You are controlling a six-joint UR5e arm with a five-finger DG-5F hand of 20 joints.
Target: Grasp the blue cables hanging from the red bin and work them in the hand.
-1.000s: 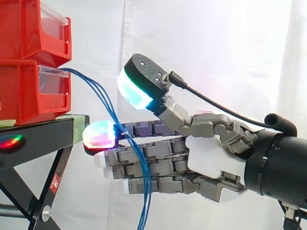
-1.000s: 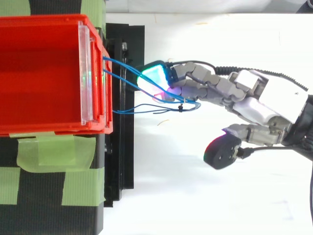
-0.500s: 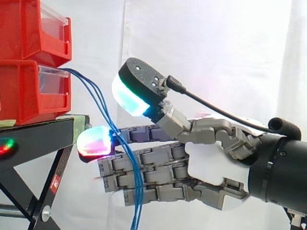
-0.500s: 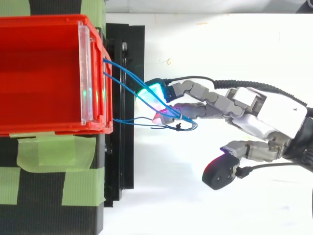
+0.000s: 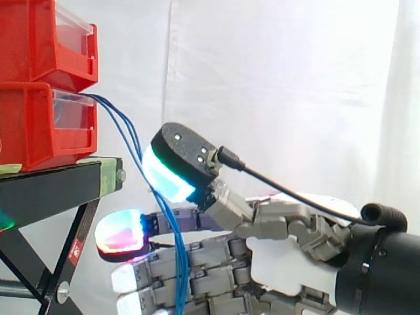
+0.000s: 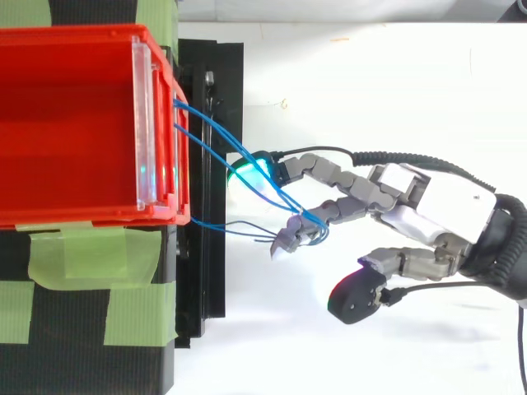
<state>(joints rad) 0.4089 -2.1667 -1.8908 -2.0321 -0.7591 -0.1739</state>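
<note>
Where blue cables (image 5: 133, 143) drop from red bin (image 5: 33, 125), they thread between nearly straight, spread fingers (image 5: 210, 252), thumb apart.

Robotics lab bench, a test rig rather than a lived-in room. A plain white curtain (image 5: 275, 79) backs the whole side view. Stacked red bins (image 5: 26, 125) sit upper left on a black stand (image 5: 52, 187) (green tape (image 6: 74, 255) stuck on it, lower left of the top view). A robot hand (image 5: 289, 262) with glowing pads is at lower right.
</note>
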